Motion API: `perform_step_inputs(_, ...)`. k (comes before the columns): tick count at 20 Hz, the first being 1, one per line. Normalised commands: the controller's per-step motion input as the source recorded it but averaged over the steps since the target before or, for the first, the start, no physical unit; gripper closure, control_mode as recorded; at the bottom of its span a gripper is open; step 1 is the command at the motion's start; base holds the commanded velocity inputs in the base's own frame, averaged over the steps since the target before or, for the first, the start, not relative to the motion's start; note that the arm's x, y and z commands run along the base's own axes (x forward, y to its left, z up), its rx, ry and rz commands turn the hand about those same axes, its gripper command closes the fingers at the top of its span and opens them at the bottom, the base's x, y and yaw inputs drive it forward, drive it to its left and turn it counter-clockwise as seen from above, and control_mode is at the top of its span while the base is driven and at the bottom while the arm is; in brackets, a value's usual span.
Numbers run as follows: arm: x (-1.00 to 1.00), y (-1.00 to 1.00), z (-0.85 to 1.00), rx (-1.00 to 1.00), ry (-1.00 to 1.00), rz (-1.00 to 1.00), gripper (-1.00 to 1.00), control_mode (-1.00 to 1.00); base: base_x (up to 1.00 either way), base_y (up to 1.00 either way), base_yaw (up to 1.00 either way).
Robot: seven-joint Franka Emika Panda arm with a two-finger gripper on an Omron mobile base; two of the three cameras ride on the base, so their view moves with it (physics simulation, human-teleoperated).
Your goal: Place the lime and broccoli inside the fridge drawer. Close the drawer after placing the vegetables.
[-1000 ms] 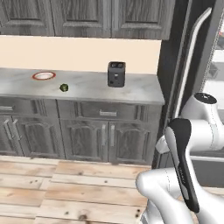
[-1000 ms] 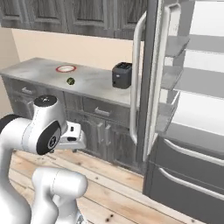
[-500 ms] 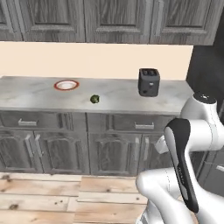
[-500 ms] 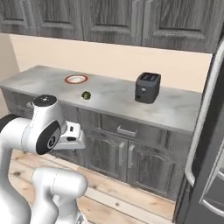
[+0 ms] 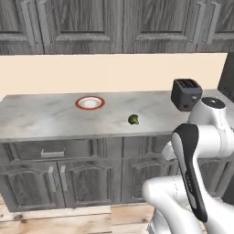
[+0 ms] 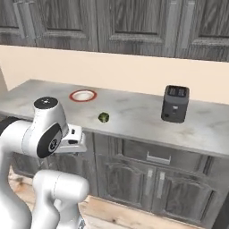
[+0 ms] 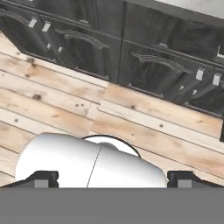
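From the left base view we saw a grey marble counter (image 5: 45,119) running under dark grey upper cabinets (image 5: 119,25), with a plain cream wall between them. A small green item (image 5: 133,119) sat alone on the counter, near the front edge. It was too small for us to tell whether it was the lime or the broccoli, though its outline looked slightly lumpy. Behind it and to the left lay a red-rimmed plate (image 5: 90,102), well apart from it, and a black toaster (image 5: 186,94) stood at the right end. The white arm (image 5: 196,151) was folded low in front of the base cabinets.

From the right base view we saw the same green item (image 6: 103,117) between the plate (image 6: 83,95) and the toaster (image 6: 175,103), nearer the plate. The arm (image 6: 47,134) stood tucked below counter height.

In the hand view the camera looked down at a pale wooden plank floor (image 7: 144,131) and the dark cabinet fronts (image 7: 109,39) with their straight bar handles. The two finger tips (image 7: 41,178) stood far apart at the bottom corners, so the gripper (image 7: 113,179) was released and carried nothing.

We judged the task to be already under way: only one vegetable was left out, and we were squaring up to the counter. The next move called for raising the hand above the counter, bringing it over the green item and lowering the spread fingers around it.
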Motion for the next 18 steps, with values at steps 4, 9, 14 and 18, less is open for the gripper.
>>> perform_step_inputs(4,0.0,0.0,0.0,0.0,0.0,0.0,-1.0,1.0,0.74,1.0,-0.28)
perform_step_inputs(9,0.0,0.0,0.0,0.0,0.0,0.0,-1.0,1.0,0.83,0.18,-0.25)
perform_step_inputs(14,0.0,0.0,0.0,0.0,0.0,0.0,-1.0,1.0,0.48,-0.73,-0.08)
perform_step_inputs(18,0.0,0.0,0.0,0.0,0.0,0.0,-1.0,1.0,0.28,-0.34,-0.04)
